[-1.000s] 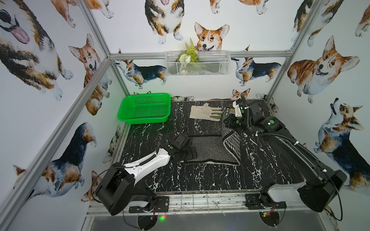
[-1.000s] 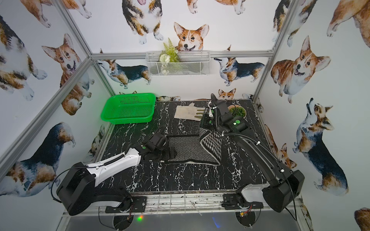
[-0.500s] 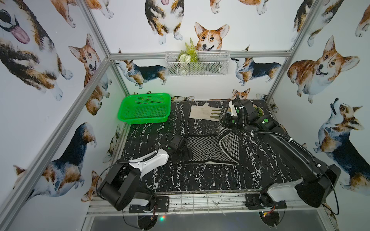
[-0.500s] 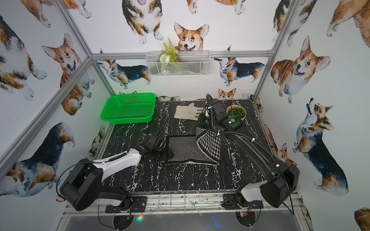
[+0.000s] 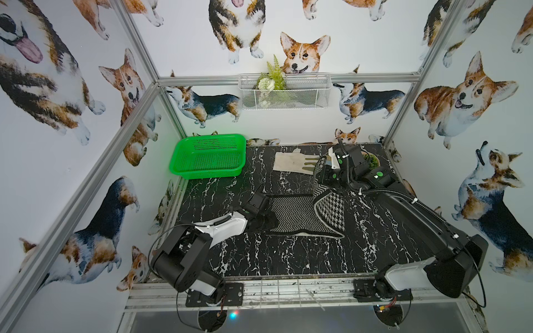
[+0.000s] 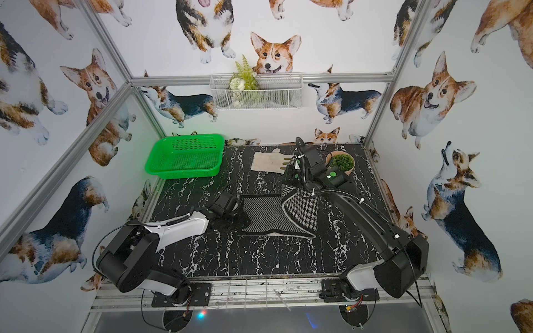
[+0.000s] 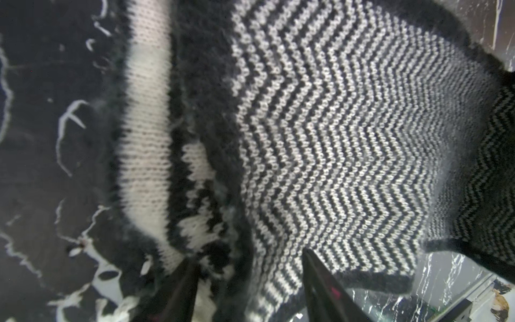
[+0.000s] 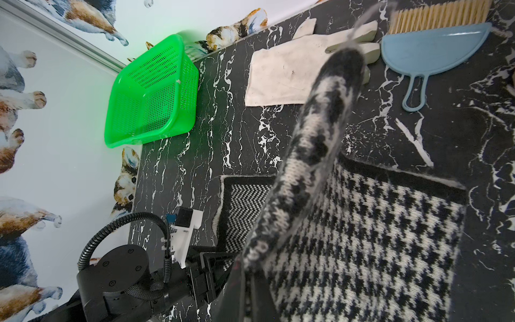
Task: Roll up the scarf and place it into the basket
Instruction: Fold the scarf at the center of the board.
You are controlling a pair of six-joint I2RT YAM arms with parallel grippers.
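1. Jaws of the left gripper (image 7: 249, 262) are seen partly apart, with a bunched fold of the scarf (image 7: 348, 139) lying between the two dark fingers (image 7: 315, 278). Whether the fold is pinched cannot be told.
2. Jaws of the right gripper (image 8: 245, 278) are closed on the scarf's opposite end, and a narrow strip of cloth is held up off the table from that grip.
3. In both top views the scarf (image 5: 297, 213) (image 6: 265, 214) is spread across the middle of the black marbled table (image 5: 288, 259), with its zigzag face turned up.
4. At the scarf's right end a houndstooth flap (image 5: 331, 207) is folded over the zigzag face and drawn up toward the right gripper (image 5: 323, 181).
5. At the scarf's left end, where the cloth is gathered into a dark heap, the left gripper (image 5: 264, 216) is set low against it.
6. In both top views the basket (image 5: 207, 173) (image 6: 184, 173) is placed at the table's far left corner, well apart from the scarf.
7. An off-white glove (image 5: 291, 163) is laid flat near the far edge, between the basket and the right gripper.
8. In the right wrist view a pale blue dustpan (image 8: 432, 53) and a brush (image 8: 437, 12) are shown just beside the glove's fingers.
9. In a top view a potted plant (image 6: 341, 163) is seen near the far right corner, behind the right arm.
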